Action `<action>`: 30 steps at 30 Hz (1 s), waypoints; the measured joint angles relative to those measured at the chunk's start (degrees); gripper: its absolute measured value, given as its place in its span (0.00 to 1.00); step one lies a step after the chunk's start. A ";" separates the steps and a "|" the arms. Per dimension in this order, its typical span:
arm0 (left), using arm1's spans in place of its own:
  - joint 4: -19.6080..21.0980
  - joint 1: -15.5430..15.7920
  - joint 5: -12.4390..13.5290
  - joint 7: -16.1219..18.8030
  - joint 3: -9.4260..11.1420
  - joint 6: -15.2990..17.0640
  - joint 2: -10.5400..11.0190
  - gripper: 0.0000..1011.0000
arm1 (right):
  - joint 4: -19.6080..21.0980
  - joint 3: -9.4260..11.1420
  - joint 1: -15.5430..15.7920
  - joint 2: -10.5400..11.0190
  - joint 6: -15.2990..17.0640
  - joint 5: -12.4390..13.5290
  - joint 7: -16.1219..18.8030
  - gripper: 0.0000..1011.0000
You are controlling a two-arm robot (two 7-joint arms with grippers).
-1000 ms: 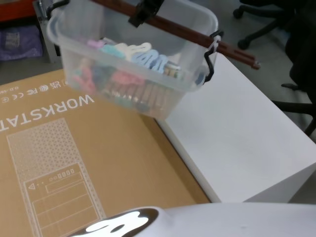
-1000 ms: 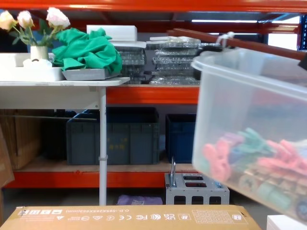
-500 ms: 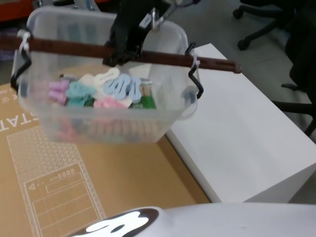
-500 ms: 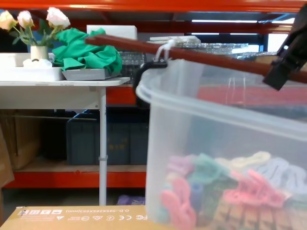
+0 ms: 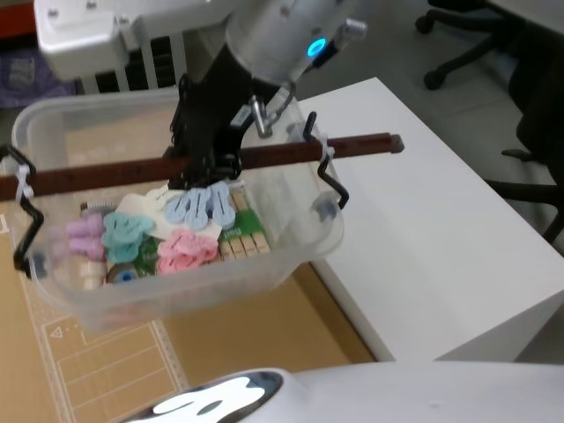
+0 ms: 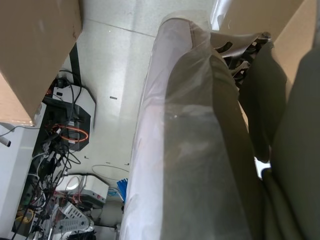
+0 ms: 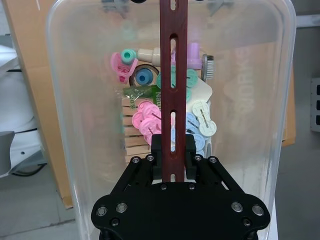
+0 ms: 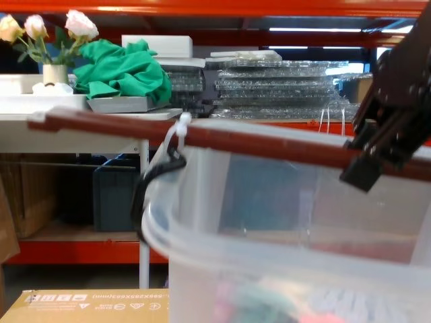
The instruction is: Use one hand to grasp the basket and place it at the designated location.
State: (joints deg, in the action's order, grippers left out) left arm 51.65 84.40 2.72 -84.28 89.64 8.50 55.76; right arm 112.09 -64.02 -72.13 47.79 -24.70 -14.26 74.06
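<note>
I have the right gripper (image 5: 208, 164) clamped on the handle (image 5: 352, 145), a little right of the bar's middle. The white forearm comes in from the far side of the workspace and slopes down towards me, with the black wrist tipped so the fingers point down onto the bar. In the right wrist view, both fingers (image 7: 157, 148) are closed flat against the sides of the slotted reddish-brown bar, with no gap visible.

The basket (image 5: 304, 251) hangs from that bar above the brown carton (image 5: 220, 335). Its right end reaches over the near edge of the white table (image 5: 423, 229). It sits roughly level, and a heap of pastel and wooden clothes pegs (image 5: 189, 233) lies in the bottom.

For writing, the chest view shows a row of small white marks and characters along the carton's front edge, apparently upside down, and I can't read them reliably. A green packet (image 7: 133, 92) among the pegs has lettering that is too small to read.
</note>
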 joint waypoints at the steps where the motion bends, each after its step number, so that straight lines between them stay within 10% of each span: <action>1: 0.00 0.00 0.00 0.00 0.00 0.00 0.00 0.00 | 0.04 -0.30 0.13 -0.11 -0.25 -0.33 -0.18 0.23; 30: 0.00 0.00 0.00 0.00 0.00 0.00 0.00 0.00 | -4.14 -11.63 3.23 -6.56 -1.42 -10.82 -3.08 0.23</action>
State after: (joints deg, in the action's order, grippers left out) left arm 51.66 84.40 2.72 -84.29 89.64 8.50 55.76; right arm 107.95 -75.65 -68.90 41.23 -26.12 -25.07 70.99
